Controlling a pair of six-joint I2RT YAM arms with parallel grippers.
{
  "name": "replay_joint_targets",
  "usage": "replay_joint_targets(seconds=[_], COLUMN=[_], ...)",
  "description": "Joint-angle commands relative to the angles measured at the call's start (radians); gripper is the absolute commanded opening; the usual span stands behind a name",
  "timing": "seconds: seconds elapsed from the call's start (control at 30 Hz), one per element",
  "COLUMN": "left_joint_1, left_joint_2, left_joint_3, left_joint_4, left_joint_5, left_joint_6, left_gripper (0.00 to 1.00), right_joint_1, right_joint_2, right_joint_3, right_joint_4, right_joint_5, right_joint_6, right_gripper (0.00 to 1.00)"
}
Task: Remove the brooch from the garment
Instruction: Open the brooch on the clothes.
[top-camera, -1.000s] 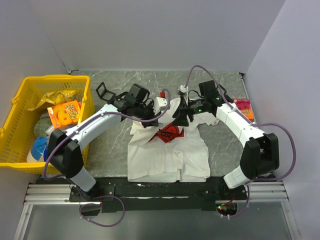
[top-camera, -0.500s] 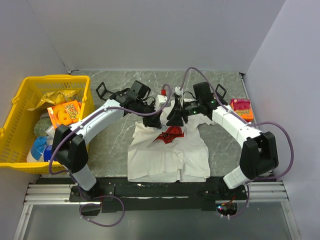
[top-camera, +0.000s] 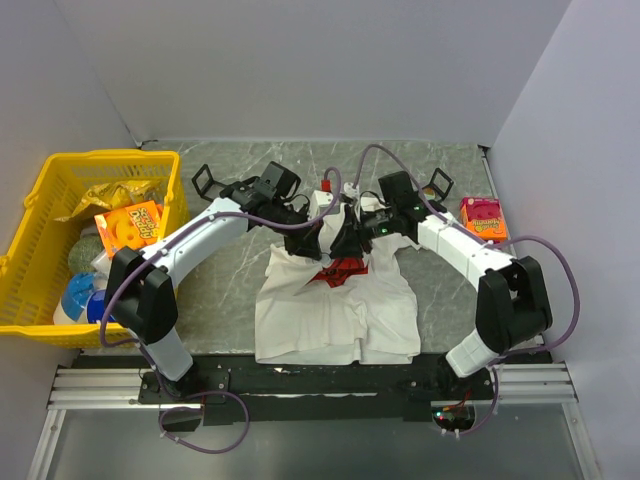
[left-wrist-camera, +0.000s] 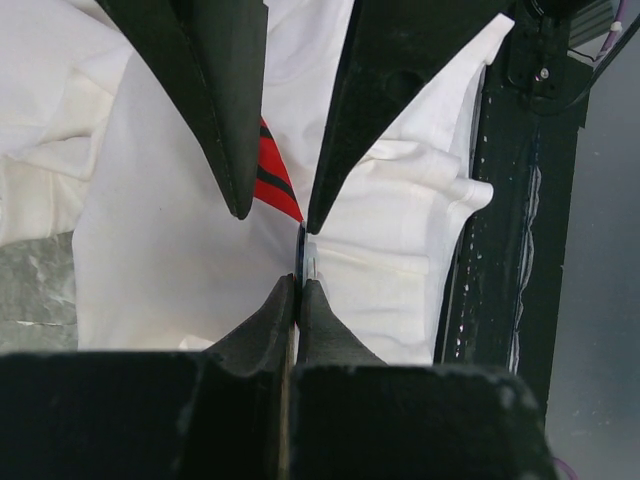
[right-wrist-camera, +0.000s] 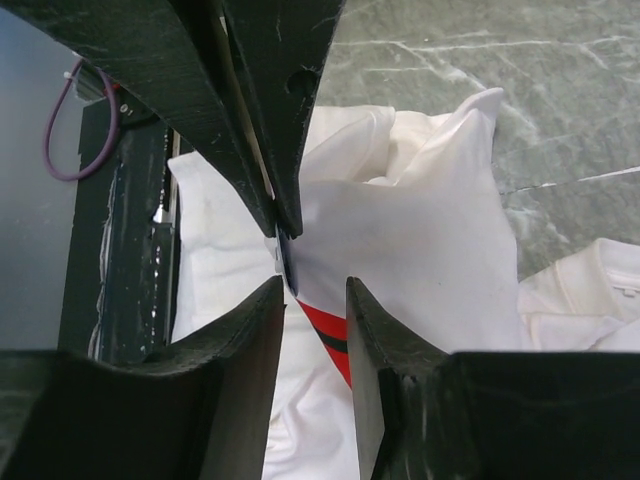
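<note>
Left gripper (left-wrist-camera: 298, 285) nipped shut on what looks like the brooch (left-wrist-camera: 304, 262)
Its thin silvery edge sits by the red print on the garment (top-camera: 335, 310); right gripper (right-wrist-camera: 308, 288) stands part-open, empty, just beside. Brooch likely stiff and light, cloth limp: hold fabric close by.

White shells cover the left arm (top-camera: 205, 232) and the right arm (top-camera: 462, 248), with blocky black joints at seven and five o'clock by the rail. Purple cables (top-camera: 577, 300) loop off both, and a green light (top-camera: 385, 222) glows at centre. The fingers (left-wrist-camera: 250, 335) are matte black, tapering to thin tips.
</note>
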Motion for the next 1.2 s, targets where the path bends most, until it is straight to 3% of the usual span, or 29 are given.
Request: replay_joint_targets(seconds=[0.0,0.3,0.6,1.07,1.17], left_joint_1=[0.005,0.017,0.02,0.02,0.02], left_joint_2=[0.0,-0.009,0.014,0.026,0.029], left_joint_3=[0.039,0.025,0.037,0.028,0.028], left_joint_4=[-0.002,0.021,0.018,0.025,0.019], left_joint_5=[0.058,0.054,0.075,0.101,0.109], left_joint_6=[-0.021,-0.03,-0.041,-0.047,-0.043], left_gripper=[0.01,0.01,0.01,0.01,0.01], right_joint_1=[0.033,0.04,0.052,0.078,0.079], right_joint_2=[0.024,0.034,0.03,0.054,0.054], right_joint_3=[0.023,0.031,0.005,0.0,0.002], right_joint_4=[-0.003,-0.053,0.029,0.055,0.044], right_joint_5=[-0.011,-0.028,0.001,0.012,-0.006], right_joint_6=[-0.034,-0.077,-0.008,0.001,-0.008], right_gripper=[0.38,0.41,0.41,0.36,0.41])
